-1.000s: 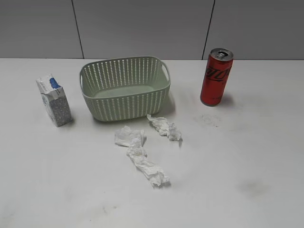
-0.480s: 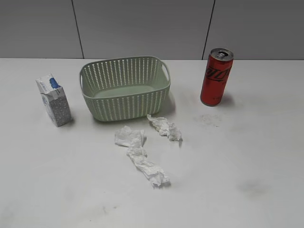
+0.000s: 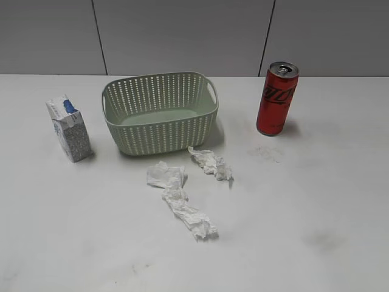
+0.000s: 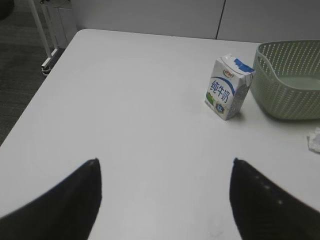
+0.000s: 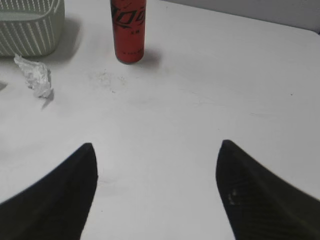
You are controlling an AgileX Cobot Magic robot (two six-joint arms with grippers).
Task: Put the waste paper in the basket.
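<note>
The sage-green perforated basket (image 3: 159, 112) stands at the back middle of the table and looks empty; it also shows in the left wrist view (image 4: 289, 80) and the right wrist view (image 5: 30, 27). Three crumpled white paper scraps lie in front of it: one at the right (image 3: 211, 163), one small at the left (image 3: 164, 175), one long and twisted nearer me (image 3: 188, 213). The right scrap shows in the right wrist view (image 5: 34, 75). My left gripper (image 4: 165, 162) and right gripper (image 5: 156, 146) are open and empty over bare table, out of the exterior view.
A white-and-blue milk carton (image 3: 68, 128) stands left of the basket and shows in the left wrist view (image 4: 227, 87). A red drink can (image 3: 277, 98) stands to the right, also in the right wrist view (image 5: 128, 30). The table's left edge (image 4: 37, 95) drops to the floor.
</note>
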